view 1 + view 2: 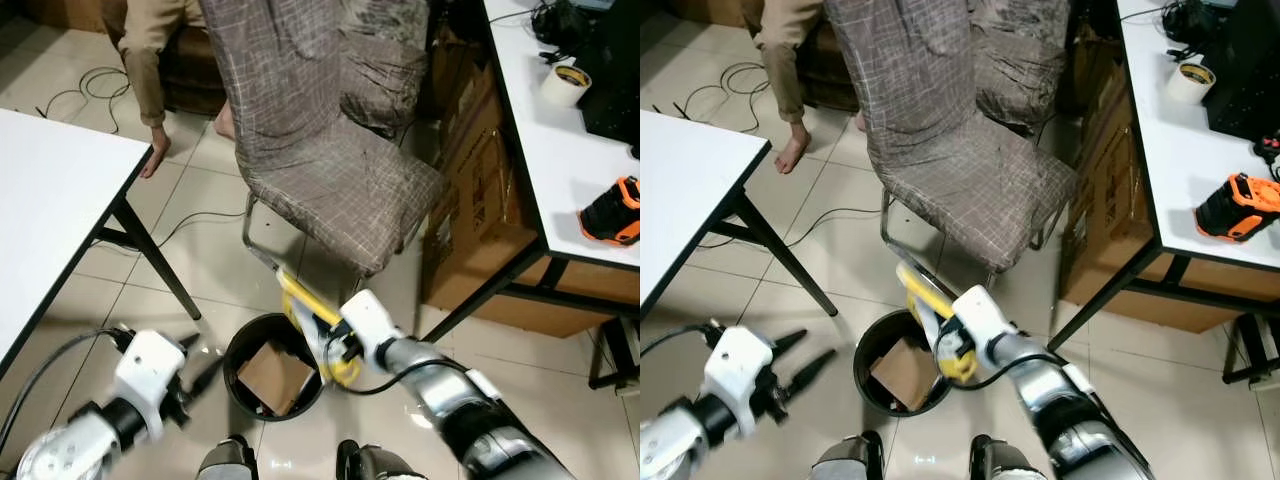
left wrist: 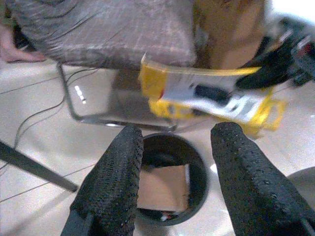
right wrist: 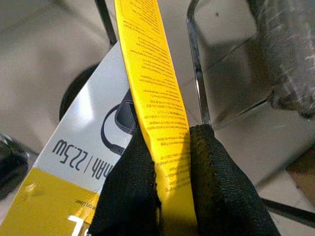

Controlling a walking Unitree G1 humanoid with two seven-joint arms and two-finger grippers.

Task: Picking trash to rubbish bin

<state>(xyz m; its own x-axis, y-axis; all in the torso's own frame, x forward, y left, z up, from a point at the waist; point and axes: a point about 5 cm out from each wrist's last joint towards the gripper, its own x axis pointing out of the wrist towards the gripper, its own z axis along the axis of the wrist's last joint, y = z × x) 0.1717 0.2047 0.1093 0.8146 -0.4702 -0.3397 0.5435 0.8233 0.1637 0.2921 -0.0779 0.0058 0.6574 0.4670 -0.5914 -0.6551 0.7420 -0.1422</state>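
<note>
The right gripper [image 3: 170,182] pinches a yellow box [image 1: 305,315] above the black bin [image 1: 235,375], cardboard [image 1: 275,378] inside. A covered chair [image 1: 330,160] stands just behind. The left gripper [image 1: 800,362] hangs open beside the bin.

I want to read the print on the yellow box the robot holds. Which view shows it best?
The right wrist view: the yellow box sits close up between the right gripper fingers, print visible. The left wrist view shows it blurred above the bin; the eye views show it small.

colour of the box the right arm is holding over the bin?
Yellow with a white printed panel, pinched by the right end effector; clearest in the right wrist view.
</note>
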